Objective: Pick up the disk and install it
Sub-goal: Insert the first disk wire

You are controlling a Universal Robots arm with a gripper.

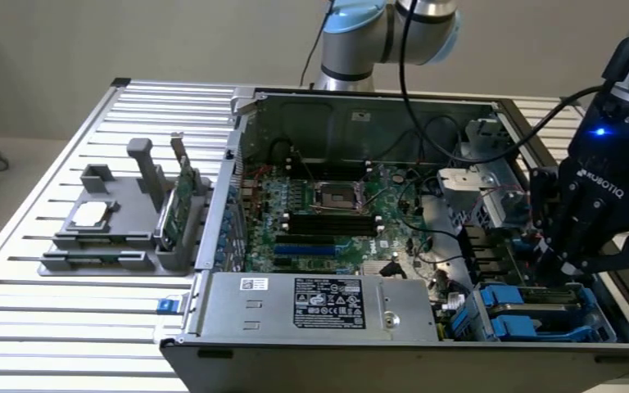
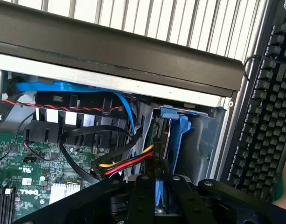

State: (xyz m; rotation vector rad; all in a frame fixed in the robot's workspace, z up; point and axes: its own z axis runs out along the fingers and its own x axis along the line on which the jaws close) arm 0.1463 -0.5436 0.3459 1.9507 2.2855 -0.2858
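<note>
Much of the disk (image 2: 161, 133) is hidden. The wrist view catches it edge-on, a thin dark-and-silver slab standing upright between blue rails inside the drive bay (image 2: 203, 140), with its label face turned away. The hand (image 2: 160, 181) has its two black fingers drawn in and clamped on that thin edge (only a sliver of blue shows between them).

In the exterior view the hand (image 1: 560, 274) reaches down into the open computer case (image 1: 478, 106) at about four o'clock. Its fingertips sink behind the blue carriers (image 1: 511, 315), so the grip itself cannot be made out there. The arm (image 1: 391, 33) is cut off at twelve o'clock.

Readable writing includes "ROBOTIQ" in white on the hand's body and "DELL" on the motherboard (image 2: 35, 186). The black label on the power supply (image 1: 326, 303), at six o'clock, is too small to read.

The wrist view adds a keyboard (image 2: 259, 116) beyond the case wall and a red, yellow and black cable bundle (image 2: 124, 163) just beside the bay. The exterior view gives the slatted surface (image 1: 30, 327) and, at nine o'clock, a grey holder (image 1: 107, 237) carrying a green card (image 1: 183, 205) and a small silver chip (image 1: 91, 214).
</note>
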